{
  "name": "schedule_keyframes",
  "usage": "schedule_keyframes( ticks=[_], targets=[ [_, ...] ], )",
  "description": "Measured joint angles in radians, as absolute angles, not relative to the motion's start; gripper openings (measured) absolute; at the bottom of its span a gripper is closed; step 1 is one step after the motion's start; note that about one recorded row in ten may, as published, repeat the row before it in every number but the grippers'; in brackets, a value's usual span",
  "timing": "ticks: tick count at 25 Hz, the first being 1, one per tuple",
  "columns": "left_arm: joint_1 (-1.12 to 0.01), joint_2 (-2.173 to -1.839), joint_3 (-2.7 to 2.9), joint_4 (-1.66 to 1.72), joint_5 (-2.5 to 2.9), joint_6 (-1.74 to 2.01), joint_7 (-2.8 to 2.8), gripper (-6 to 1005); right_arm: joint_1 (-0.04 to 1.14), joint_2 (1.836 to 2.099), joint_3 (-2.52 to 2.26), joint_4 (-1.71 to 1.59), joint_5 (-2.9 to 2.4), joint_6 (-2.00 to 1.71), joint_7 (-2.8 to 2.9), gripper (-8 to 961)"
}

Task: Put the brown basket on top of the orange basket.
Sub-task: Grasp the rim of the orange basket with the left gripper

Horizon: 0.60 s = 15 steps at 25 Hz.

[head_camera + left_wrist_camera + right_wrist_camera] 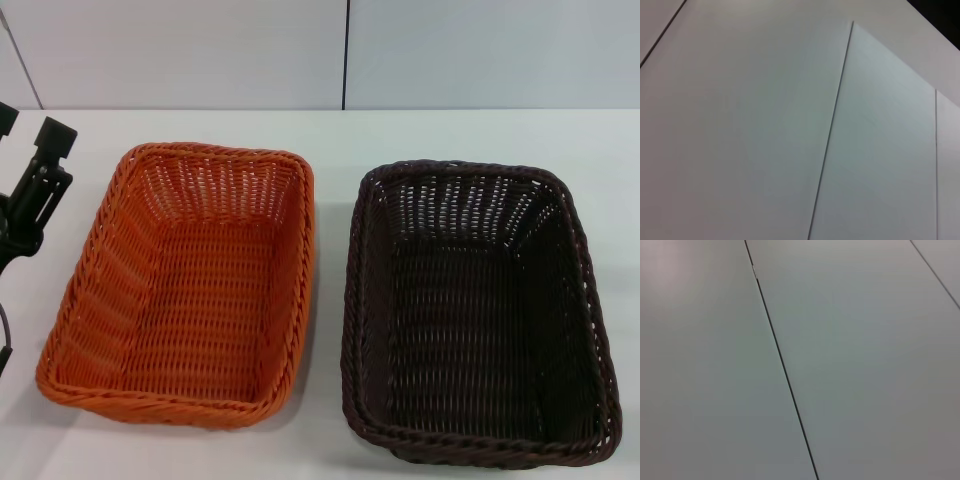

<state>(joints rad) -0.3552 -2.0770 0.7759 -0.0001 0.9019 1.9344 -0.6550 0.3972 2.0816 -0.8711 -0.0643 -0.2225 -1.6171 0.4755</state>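
Neither basket has been lifted. The brown basket (478, 315) sits empty on the table (330, 440), just right of the orange basket (185, 285), apart from it. The left hand (28, 135), spread wide and empty, hangs left of the orange basket. The right hand is out of sight. Next move, in my judgement: grip the brown basket's rim.
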Motion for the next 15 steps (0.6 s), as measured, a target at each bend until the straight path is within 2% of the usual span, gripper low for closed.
schedule_keyframes(
  ticks=[15],
  targets=[
    [-0.346,-2.074,0.703,-0.003,0.893,1.934,-0.653,824,0.384,2.082,-0.845,-0.063,-0.221,-1.62,0.475,526]
  ],
)
